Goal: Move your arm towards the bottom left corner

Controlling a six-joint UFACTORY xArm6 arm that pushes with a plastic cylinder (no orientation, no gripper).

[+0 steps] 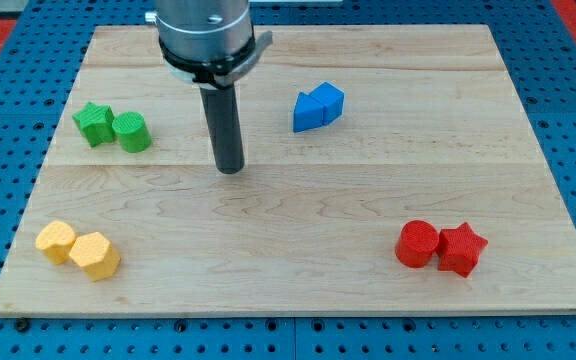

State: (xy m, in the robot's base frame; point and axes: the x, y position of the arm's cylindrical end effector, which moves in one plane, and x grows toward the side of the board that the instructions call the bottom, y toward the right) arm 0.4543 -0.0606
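wooden board (pixel 298 210), my tip (pixel 230 170) well apart from bottom-left yellow blocks (pixel 78 248)

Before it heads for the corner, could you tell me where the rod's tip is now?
My tip rests on the board's upper-middle, left of centre, between the green cylinder on the view's left and the blue blocks upper right.

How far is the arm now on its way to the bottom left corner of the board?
Hardly started. My tip stands above the board's middle, slightly toward the view's left, touching no block, to the right of the green cylinder. Nothing shows which way it is moving. Left: the whole way down-left to the corner of the board, where the two yellow blocks lie close by.
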